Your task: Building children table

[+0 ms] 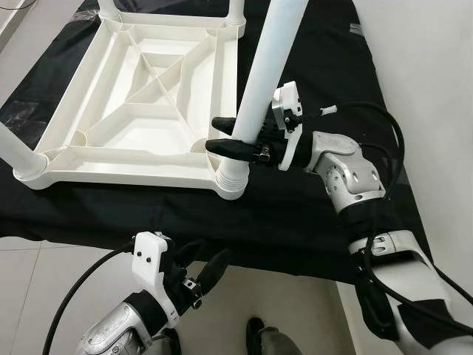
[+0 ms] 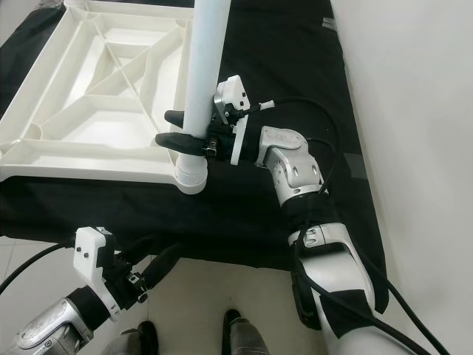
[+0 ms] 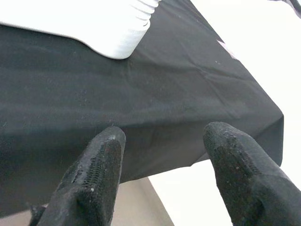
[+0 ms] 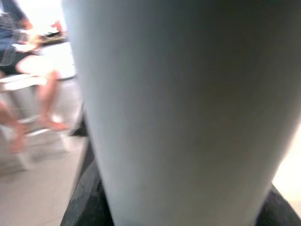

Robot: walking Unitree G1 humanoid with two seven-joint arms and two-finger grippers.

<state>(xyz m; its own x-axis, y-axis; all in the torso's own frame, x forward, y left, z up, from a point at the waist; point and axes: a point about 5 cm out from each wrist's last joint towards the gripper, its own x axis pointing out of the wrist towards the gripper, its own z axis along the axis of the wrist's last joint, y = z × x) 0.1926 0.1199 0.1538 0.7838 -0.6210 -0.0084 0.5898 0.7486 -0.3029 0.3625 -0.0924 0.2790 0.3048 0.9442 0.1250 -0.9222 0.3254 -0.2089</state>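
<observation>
A white plastic child's table top (image 1: 126, 111) lies upside down on a black cloth (image 1: 310, 74). At its near right corner a white leg (image 1: 259, 81) stands upright in a ribbed socket (image 1: 231, 181). My right gripper (image 1: 213, 134) is shut on this leg just above the socket, one black finger on each side. The leg's surface (image 4: 178, 108) sits close up in the right wrist view. My left gripper (image 1: 207, 259) hangs open below the cloth's front edge, holding nothing. Its fingers (image 3: 99, 165) point toward the same corner socket (image 3: 127, 33).
Other legs stand at the near left corner (image 1: 15, 151) and at the two far corners (image 1: 109, 7) (image 1: 235, 9). The cloth's front edge (image 1: 222, 255) drops to a pale tiled floor. A seated person's legs (image 4: 42, 99) appear blurred in the right wrist view.
</observation>
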